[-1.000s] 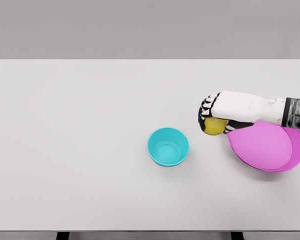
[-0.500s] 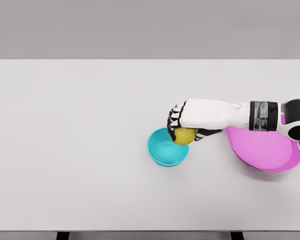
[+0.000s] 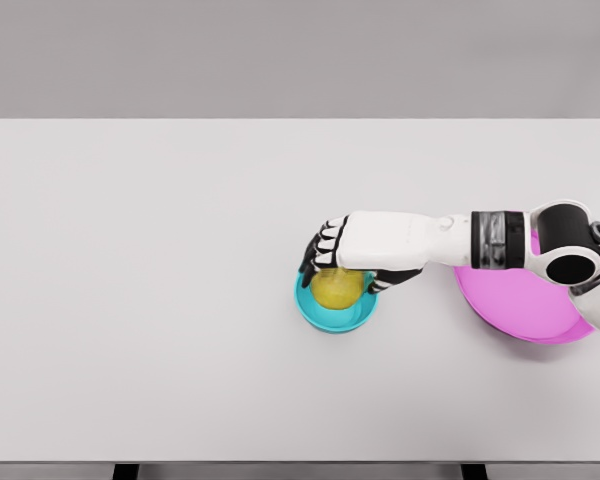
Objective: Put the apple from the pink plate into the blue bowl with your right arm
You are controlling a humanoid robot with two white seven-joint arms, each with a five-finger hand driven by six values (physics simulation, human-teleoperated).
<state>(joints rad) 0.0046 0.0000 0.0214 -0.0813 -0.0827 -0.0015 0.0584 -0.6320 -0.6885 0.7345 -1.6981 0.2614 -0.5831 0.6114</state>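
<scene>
The yellow apple point(image 3: 338, 289) sits inside the blue bowl point(image 3: 307, 303) near the middle of the table. My right hand point(image 3: 332, 264) hovers right over the bowl. Its fingers point(image 3: 320, 248) are spread down over the apple's top left side, and the thumb is on its right. The hand looks open, with the apple hanging lower than the palm. The right forearm reaches in from the right edge, passing over the pink plate point(image 3: 520, 308), which holds nothing. The left arm is out of view.
The white table point(image 3: 160, 300) carries only the bowl and the plate. The plate lies just right of the bowl, partly under my forearm and elbow joint point(image 3: 570, 255).
My right hand carried the apple leftward from the plate's edge to above the bowl. The fingers have loosened and the apple now rests down in the bowl.
</scene>
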